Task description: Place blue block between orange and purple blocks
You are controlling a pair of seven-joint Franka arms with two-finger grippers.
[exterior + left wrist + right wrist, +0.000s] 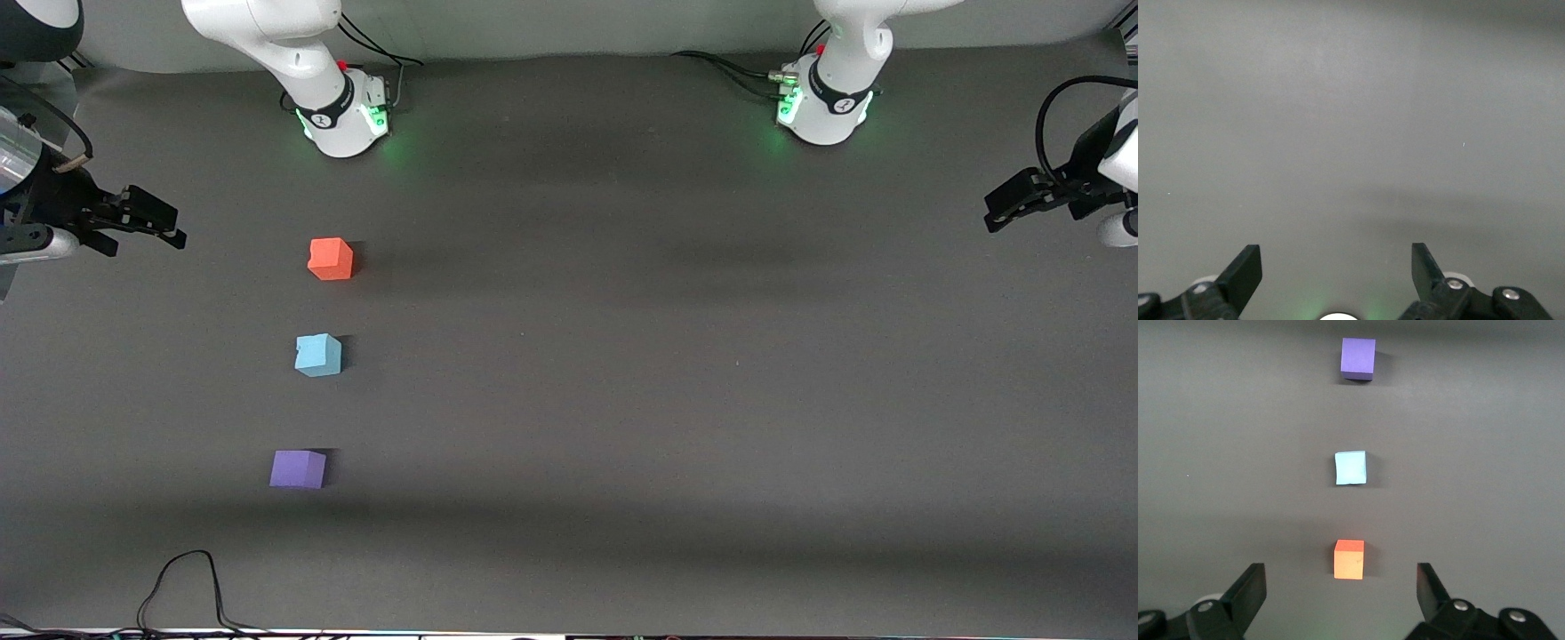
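Three small cubes stand in a line toward the right arm's end of the table. The orange block [331,259] [1349,559] is farthest from the front camera and the purple block [298,468] [1358,358] is nearest. Between them sits the blue block [318,355] [1351,467], apart from both. My right gripper [169,223] [1340,584] hangs open and empty off to the side of the orange block, touching nothing. At the left arm's end of the table my left gripper [996,209] [1337,257] is also open and empty, with only bare table under it.
The dark grey table mat [622,373] spreads wide around the cubes. The right arm's base [342,116] and the left arm's base [827,111] stand along the edge farthest from the front camera. A black cable [182,582] loops near the nearest edge.
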